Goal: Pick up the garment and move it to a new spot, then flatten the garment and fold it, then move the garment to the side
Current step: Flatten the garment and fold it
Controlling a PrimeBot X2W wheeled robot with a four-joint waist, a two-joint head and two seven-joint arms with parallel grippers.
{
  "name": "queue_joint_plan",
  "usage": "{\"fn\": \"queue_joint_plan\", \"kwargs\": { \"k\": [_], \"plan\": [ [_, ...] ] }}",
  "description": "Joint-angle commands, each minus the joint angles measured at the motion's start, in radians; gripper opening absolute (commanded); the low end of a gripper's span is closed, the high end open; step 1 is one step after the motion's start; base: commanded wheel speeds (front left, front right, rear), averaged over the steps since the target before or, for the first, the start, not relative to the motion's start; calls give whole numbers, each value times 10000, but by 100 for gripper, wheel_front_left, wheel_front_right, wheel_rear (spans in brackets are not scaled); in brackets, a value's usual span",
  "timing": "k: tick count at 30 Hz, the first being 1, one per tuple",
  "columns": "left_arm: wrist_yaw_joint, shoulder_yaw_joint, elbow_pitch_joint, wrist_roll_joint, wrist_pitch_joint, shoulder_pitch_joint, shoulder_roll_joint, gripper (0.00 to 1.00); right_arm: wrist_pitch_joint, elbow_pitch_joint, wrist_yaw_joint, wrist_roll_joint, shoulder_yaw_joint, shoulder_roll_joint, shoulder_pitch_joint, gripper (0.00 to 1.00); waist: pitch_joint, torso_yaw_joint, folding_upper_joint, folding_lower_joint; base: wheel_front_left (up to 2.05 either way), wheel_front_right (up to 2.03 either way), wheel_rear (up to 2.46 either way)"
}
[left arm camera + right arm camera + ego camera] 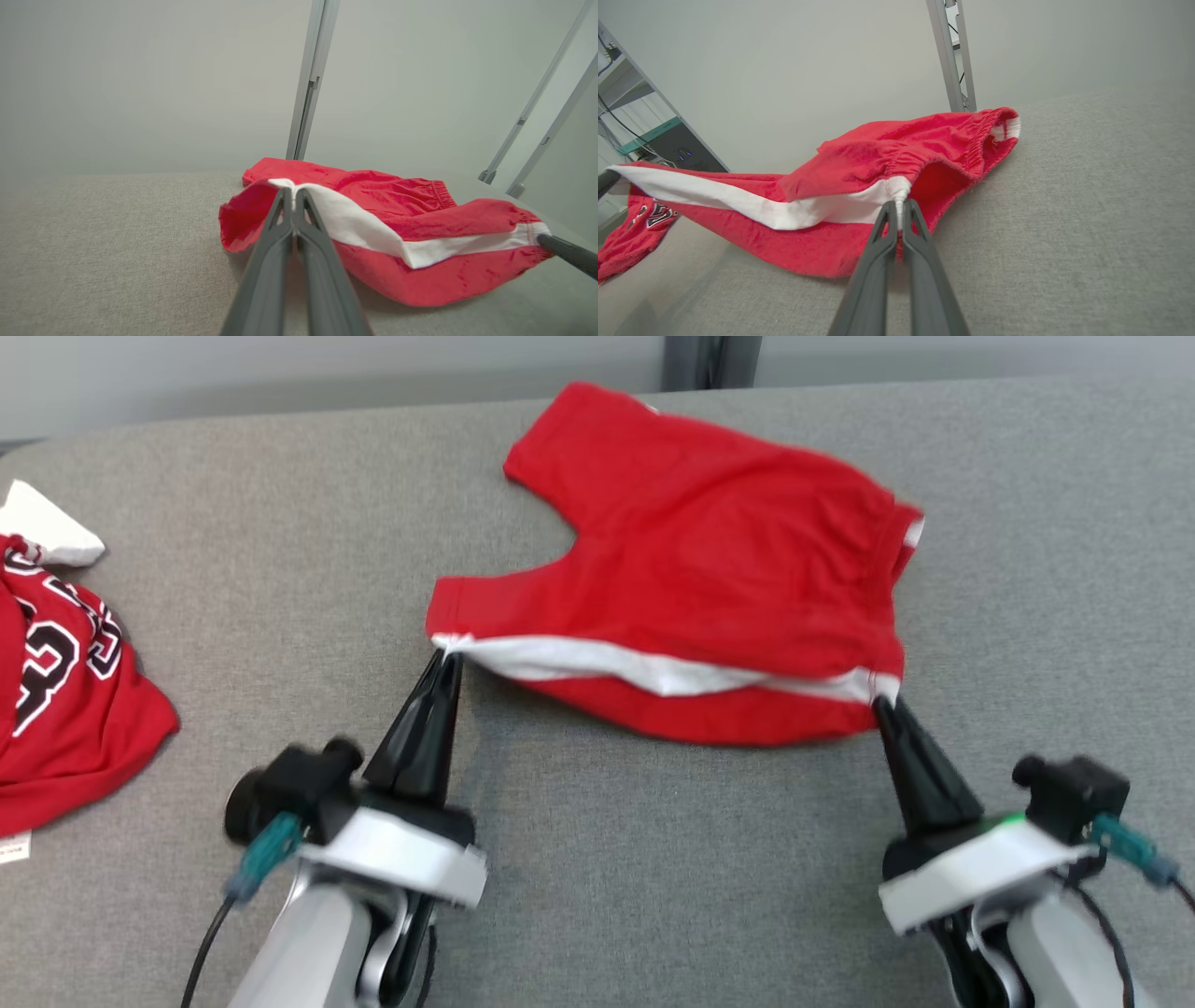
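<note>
Red shorts lie on the grey table, right of centre and toward the far edge. The near side seam with its white stripe is raised off the surface. The far leg and the far part of the waistband rest on the table.

Left gripper: fingers together, pinching the stripe's left end at the leg hem.
Right gripper: fingers together, pinching the stripe's right end at the waistband.
Between the two pinches the edge sags a little, with red cloth hanging below it.

Judged step: carrying or spreading the shorts, ahead of flattening and folding.

Risks from here:
- Both holds are at the fingertips only, on a small bit of fabric. A sharp pull apart could slip one corner out, and the shorts would then swing and bunch.
- I cannot tell from the wrist views whether each pinch takes one layer or both. With one layer only, the under layer could drag and crease when laid down.
- Lowering with slack between the grippers would likely leave a fold under the near edge.
- A red jersey lies at the table's left, well apart. A wide move leftward could drop the shorts onto it.
</note>
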Motion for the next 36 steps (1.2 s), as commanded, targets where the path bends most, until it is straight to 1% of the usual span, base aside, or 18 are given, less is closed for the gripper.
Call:
{"fn": "queue_joint_plan", "kwargs": {
  "k": [1, 5, 7, 12, 14, 15, 19, 23, 28, 30, 36],
  "plan": [
    [31, 200, -568, 159, -46, 622, 240, 0, -55, -426, 5, -170, -142, 65, 573, 0, -355, -69, 0, 0, 0, 0, 0],
    [139, 218, -1691, 425, -44, 2129, 628, 0, -44, -1235, 5, -497, -278, 211, 2054, 0, -789, -133, 0, 0, 0, 0, 0],
    [330, 196, -2212, 462, 89, 2832, 791, 0, 18, -1689, 5, -587, -304, 310, 2714, 0, -1033, -191, 0, 0, 0, 0, 0],
    [962, 291, -3758, 414, 641, 4364, 961, 0, 500, -2919, 5, -932, -736, 618, 4463, 0, -1473, -320, 0, 0, 0, 0, 0],
    [1118, 350, -4306, 366, 847, 4816, 1071, 0, 815, -3480, 5, -1120, -773, 685, 5016, 0, -1577, -401, 0, 0, 0, 0, 0],
    [1118, 350, -4306, 366, 847, 4816, 1071, 0, 815, -3480, 5, -1120, -773, 685, 5016, 0, -1577, -401, 0, 0, 0, 0, 0],
    [1345, 552, -5076, 359, 1187, 5325, 1325, 0, 1272, -4411, 5, -1333, -896, 844, 5680, 0, -1602, -587, 0, 0, 0, 0, 0],
    [1218, 469, -5241, 351, 1512, 4928, 1471, 0, 1437, -4685, 5, -1333, -1015, 990, 5617, 0, -1487, -694, 0, 0, 0, 0, 0],
    [863, 407, -4762, 288, 1696, 3581, 1470, 0, 1316, -4429, 5, -1136, -1230, 1100, 4957, 0, -1024, -776, 0, 0, 0, 0, 0],
    [656, 365, -4348, 322, 1792, 2826, 1520, 0, 1164, -4261, 5, -957, -1389, 1152, 4580, 0, -782, -807, 0, 0, 0, 0, 0],
    [-194, 109, -2758, 327, 2087, 319, 1595, 0, 780, -3543, 5, -570, -1778, 1222, 3260, 0, 205, -966, 0, 0, 0, 0, 0]
  ]
}}
